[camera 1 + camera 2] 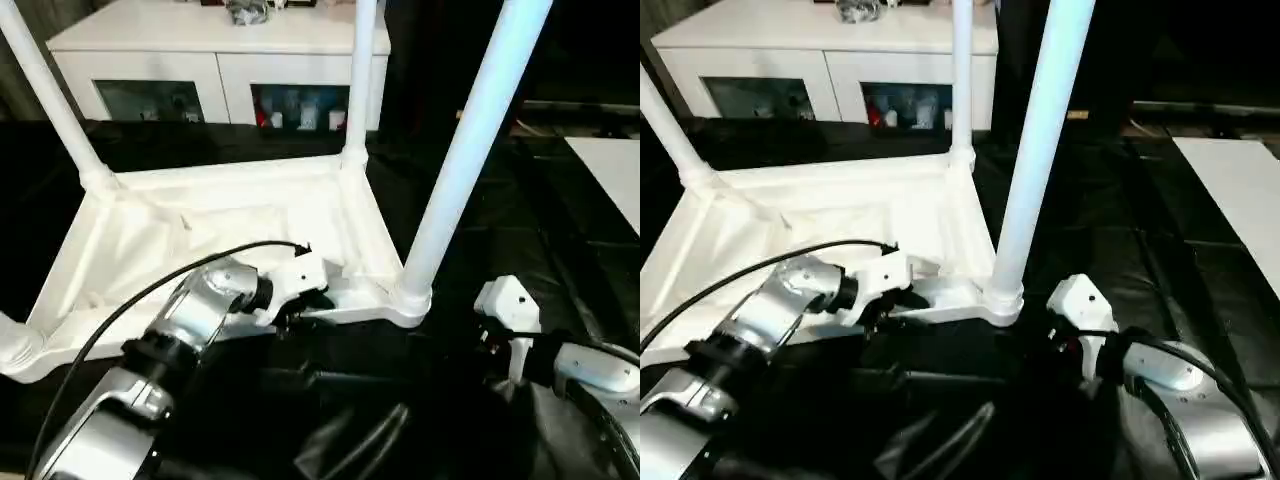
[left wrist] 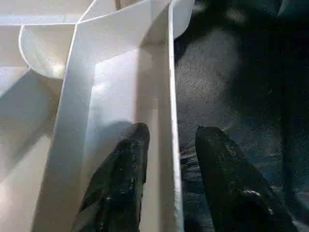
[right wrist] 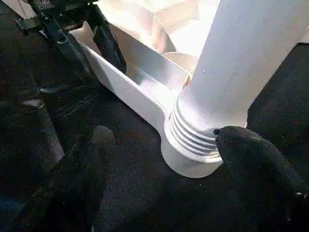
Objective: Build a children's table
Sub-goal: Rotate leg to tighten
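While the white tabletop (image 1: 230, 235) lies upside down on the black-draped work table (image 1: 560, 240), legs rise from its corner sockets: one at ten o'clock (image 1: 55, 105), one at twelve (image 1: 360, 80), and the nearest leg (image 1: 470, 150) at about three o'clock. From the head views, the left gripper (image 1: 300, 300) reaches in at the near rim of the tabletop, but how its fingers sit is hidden there. The left wrist view settles it: the two black fingers (image 2: 120, 183) straddle the thin rim wall, one inside the tray, one outside over the cloth, narrowly parted with the wall between them. At four o'clock the right gripper (image 3: 159, 159) stands by the base of the nearest leg. Its wrist view shows the fingers spread wide either side of the ribbed collar, one fingertip (image 3: 241, 145) just touching it, the other well apart. A white cabinet (image 1: 200, 60) stands behind.
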Tool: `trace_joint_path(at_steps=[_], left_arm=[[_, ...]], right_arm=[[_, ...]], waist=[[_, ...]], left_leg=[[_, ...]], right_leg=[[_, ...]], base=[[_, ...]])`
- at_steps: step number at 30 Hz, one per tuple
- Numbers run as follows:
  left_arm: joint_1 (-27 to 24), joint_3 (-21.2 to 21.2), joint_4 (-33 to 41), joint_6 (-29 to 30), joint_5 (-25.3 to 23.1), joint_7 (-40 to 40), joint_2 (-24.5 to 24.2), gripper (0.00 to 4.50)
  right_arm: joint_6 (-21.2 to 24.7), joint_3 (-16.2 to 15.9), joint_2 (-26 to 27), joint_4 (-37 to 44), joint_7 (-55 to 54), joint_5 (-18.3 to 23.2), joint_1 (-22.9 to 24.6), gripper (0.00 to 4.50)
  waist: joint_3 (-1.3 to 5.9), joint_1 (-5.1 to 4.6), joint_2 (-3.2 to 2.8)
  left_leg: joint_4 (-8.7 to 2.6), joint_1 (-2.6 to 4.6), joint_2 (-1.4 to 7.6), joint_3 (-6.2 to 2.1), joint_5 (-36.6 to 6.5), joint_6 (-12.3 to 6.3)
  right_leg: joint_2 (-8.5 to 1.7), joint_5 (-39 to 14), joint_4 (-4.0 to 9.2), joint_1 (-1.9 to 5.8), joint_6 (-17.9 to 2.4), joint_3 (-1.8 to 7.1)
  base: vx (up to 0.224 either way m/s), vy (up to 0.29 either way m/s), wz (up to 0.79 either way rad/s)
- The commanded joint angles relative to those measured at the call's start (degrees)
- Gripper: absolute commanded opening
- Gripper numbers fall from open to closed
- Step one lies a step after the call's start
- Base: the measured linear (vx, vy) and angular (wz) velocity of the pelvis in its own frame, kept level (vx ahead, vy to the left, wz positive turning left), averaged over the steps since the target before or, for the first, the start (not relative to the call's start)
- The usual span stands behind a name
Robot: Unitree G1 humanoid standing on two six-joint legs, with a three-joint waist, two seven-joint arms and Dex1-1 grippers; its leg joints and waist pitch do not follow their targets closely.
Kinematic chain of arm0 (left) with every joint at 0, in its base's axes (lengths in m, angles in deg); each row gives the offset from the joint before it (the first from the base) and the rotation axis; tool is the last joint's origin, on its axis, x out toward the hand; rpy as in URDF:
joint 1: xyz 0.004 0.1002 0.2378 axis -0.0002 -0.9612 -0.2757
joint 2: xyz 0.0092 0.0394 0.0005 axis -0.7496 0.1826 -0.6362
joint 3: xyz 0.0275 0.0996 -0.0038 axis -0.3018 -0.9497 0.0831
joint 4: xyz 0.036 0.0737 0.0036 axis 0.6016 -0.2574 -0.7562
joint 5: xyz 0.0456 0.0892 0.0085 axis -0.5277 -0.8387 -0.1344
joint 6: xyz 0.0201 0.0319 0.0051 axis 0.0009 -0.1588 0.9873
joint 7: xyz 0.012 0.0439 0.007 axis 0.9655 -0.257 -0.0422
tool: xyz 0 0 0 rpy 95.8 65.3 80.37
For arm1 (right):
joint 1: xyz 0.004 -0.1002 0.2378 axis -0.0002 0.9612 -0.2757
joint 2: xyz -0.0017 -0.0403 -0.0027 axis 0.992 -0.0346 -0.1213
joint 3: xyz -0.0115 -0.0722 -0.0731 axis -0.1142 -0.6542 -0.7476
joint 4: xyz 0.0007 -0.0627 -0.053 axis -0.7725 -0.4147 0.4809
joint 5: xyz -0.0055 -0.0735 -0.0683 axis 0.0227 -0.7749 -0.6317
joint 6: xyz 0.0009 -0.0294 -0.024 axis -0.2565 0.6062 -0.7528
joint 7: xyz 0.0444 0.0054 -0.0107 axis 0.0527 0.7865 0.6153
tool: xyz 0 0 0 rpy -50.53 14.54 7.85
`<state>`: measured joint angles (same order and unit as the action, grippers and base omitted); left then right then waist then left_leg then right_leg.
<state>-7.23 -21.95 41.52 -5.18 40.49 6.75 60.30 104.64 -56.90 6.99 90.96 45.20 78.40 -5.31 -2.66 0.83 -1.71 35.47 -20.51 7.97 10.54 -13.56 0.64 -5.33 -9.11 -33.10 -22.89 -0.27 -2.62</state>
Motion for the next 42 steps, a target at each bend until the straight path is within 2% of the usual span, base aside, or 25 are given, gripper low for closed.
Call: trace_joint_path(at_steps=[1,4,5,8,9,13,19,22,26,30,32,33,34,35,37,38,40,41,42], left_arm=[[-1.15,0.01,-0.21,0.92,0.8,-0.27,0.68,1.61],[-0.75,1.15,-0.98,-0.11,1.98,1.64,2.62,1.42],[-0.74,0.84,-0.88,-0.01,1.96,1.38,2.69,1.17],[-0.94,0.15,-0.46,0.17,1.7,0.93,2.5,1.07],[-1.12,-0.04,-0.07,0.5,1.7,0.75,2.4,0.9],[-1.52,-0.94,0.35,0.67,1.41,-0.36,2.01,0.56],[-1.92,-2.59,0.82,-0.39,-0.45,-0.67,0.62,0.05],[-1.96,-1.72,1.15,0.14,0.18,0.38,1.11,0.05],[-2.48,-2.72,1.84,-1.22,-0.47,0.25,0.47,0.05],[-3.5,-3.88,3.55,-1.54,-0.73,-0.72,-0.31,0.05],[-4.57,-3.91,5.24,-2.55,0.21,-2.19,-0.89,0.01],[-6.05,-3.61,8.44,-2.94,1.43,-3.69,-2.08,0.01],[-6.09,-3.6,8.53,-2.95,1.46,-3.73,-2.11,0.01],[-6.38,-3.54,9.33,-2.99,1.65,-4.03,-2.41,0.0],[-7.42,-3.74,12.16,-2.6,2.07,-4.9,-3.38,0.0],[-7.94,-3.88,13.45,-2.09,2.23,-5.01,-3.73,0.0],[-8.59,-4.07,14.73,-1.79,2.34,-4.96,-4.31,0.0],[-8.72,-4.07,14.75,-1.92,2.22,-4.88,-4.5,0.0],[-8.72,-4.06,14.74,-1.93,2.21,-4.87,-4.51,0.0]], right_arm=[[-0.43,0.41,-0.41,0.56,0.14,0.39,-0.56,3.76],[-0.42,0.21,-0.4,0.54,0.17,0.31,-0.69,3.76],[-0.34,0.21,-0.41,0.64,0.18,0.39,-0.64,3.76],[-0.33,0.27,-0.5,0.77,0.21,0.44,-0.47,3.76],[-0.32,0.32,-0.54,0.85,0.2,0.45,-0.36,3.76],[-0.24,0.54,-0.68,1.03,0.21,0.54,-0.03,3.76],[-0.33,0.75,-0.76,0.89,0.02,0.41,-0.26,3.76],[-0.52,0.94,-0.68,0.43,-0.38,0.25,-0.65,3.76],[-0.41,2.02,-0.61,-0.03,-0.55,1.0,-1.2,3.76],[-1.08,2.52,-1.88,-0.6,0.53,0.89,-0.94,3.76],[0.02,3.81,-2.77,-1.0,1.89,2.52,-0.86,3.94],[1.15,4.85,-3.94,-1.73,4.33,4.62,-0.75,3.94],[1.16,4.86,-3.97,-1.75,4.41,4.68,-0.74,3.94],[1.25,4.97,-4.23,-1.95,5.17,5.17,-0.74,4.13],[0.63,4.28,-4.12,-3.2,6.47,5.44,-1.36,4.3],[-0.03,3.01,-3.78,-4.11,7.19,4.99,-2.13,4.3],[-1.06,0.83,-2.87,-5.96,7.7,3.81,-3.8,4.42],[-1.91,-0.48,-2.56,-7.12,8.22,3.02,-4.87,4.42],[-1.94,-0.55,-2.56,-7.17,8.28,3.0,-4.93,4.42]], waist=[[2.92,0.17,0.82],[2.9,0.24,0.84],[2.91,0.37,0.85],[2.86,0.41,0.82],[2.86,0.4,0.65],[2.89,0.39,0.72],[3.02,0.36,0.79],[2.92,0.35,0.78],[2.83,0.34,0.82],[2.93,0.31,0.74],[2.93,0.31,0.67],[2.98,0.34,0.72],[2.91,0.33,0.66],[2.84,0.29,0.73],[2.79,0.26,0.76],[2.81,0.18,1.11],[2.76,0.1,0.81],[2.77,-0.1,1.56],[2.76,-0.1,1.38]], left_leg=[[-5.39,-0.04,5.1,-2.19,-11.06,-4.09],[-5.27,0.09,5.02,-2.05,-11.57,-4.12],[-5.29,0.22,5.08,-2.01,-11.64,-4.09],[-5.44,0.0,5.08,-2.14,-11.81,-4.0],[-5.46,0.03,5.09,-2.16,-11.99,-3.83],[-5.48,-0.04,5.09,-2.22,-11.86,-3.69],[-5.31,-0.1,5.1,-2.13,-9.82,-4.61],[-5.36,-0.06,5.14,-2.11,-10.37,-4.52],[-5.48,0.0,5.17,-2.19,-11.67,-3.88],[-5.46,-0.05,5.2,-2.19,-10.86,-3.95],[-5.4,0.0,5.22,-2.14,-10.83,-4.22],[-5.41,-0.01,5.29,-2.19,-10.6,-4.42],[-5.42,-0.01,5.36,-2.15,-10.89,-4.72],[-5.44,-0.07,5.31,-2.12,-10.99,-4.69],[-5.45,-0.01,5.33,-2.13,-11.85,-4.45],[-5.44,-0.04,5.32,-2.08,-11.87,-4.39],[-5.42,0.13,5.23,-2.08,-12.05,-3.97],[-5.43,-0.01,5.18,-2.01,-12.19,-3.85],[-5.45,-0.11,5.17,-2.17,-11.99,-3.69]], right_leg=[[-4.0,-15.62,3.61,2.62,-14.55,2.43],[-3.97,-16.78,3.89,2.5,-14.35,2.39],[-3.95,-16.88,3.94,2.4,-14.27,2.49],[-3.93,-17.4,3.93,2.53,-13.64,2.43],[-3.93,-17.46,3.96,2.51,-13.49,2.44],[-3.95,-17.18,3.88,2.58,-13.41,2.44],[-3.96,-13.21,3.48,2.75,-14.62,2.44],[-3.96,-14.4,3.55,2.71,-14.68,2.41],[-4.0,-16.85,3.82,2.62,-13.88,2.46],[-3.97,-15.08,3.58,2.69,-14.03,2.48],[-4.03,-14.56,3.59,2.7,-14.38,2.51],[-4.08,-14.07,3.44,2.88,-14.62,2.5],[-4.1,-13.99,3.5,2.81,-14.89,2.54],[-4.02,-14.45,3.54,2.76,-14.78,2.5],[-4.1,-16.45,3.67,2.67,-14.55,2.51],[-4.07,-16.87,3.73,2.66,-14.38,2.47],[-3.88,-17.81,3.71,2.36,-14.28,2.41],[-3.83,-18.51,3.81,2.4,-13.87,2.39],[-3.97,-18.79,3.61,2.47,-13.77,2.4]], base=[[0.0,0.0,0.0],[0.0,0.0,0.0],[0.0,0.0,0.0],[0.0,0.0,0.0],[0.0,0.0,0.0],[0.0,0.0,0.0],[0.0,0.0,0.0],[0.0,0.0,0.0],[0.0,0.0,0.0],[0.0,0.0,0.0],[0.0,0.0,0.0],[0.0,0.0,0.0],[0.0,0.0,0.0],[0.0,0.0,0.0],[0.0,0.0,0.0],[0.0,0.0,0.0],[0.0,0.0,0.0],[0.0,0.0,0.0],[0.0,0.0,0.0]])
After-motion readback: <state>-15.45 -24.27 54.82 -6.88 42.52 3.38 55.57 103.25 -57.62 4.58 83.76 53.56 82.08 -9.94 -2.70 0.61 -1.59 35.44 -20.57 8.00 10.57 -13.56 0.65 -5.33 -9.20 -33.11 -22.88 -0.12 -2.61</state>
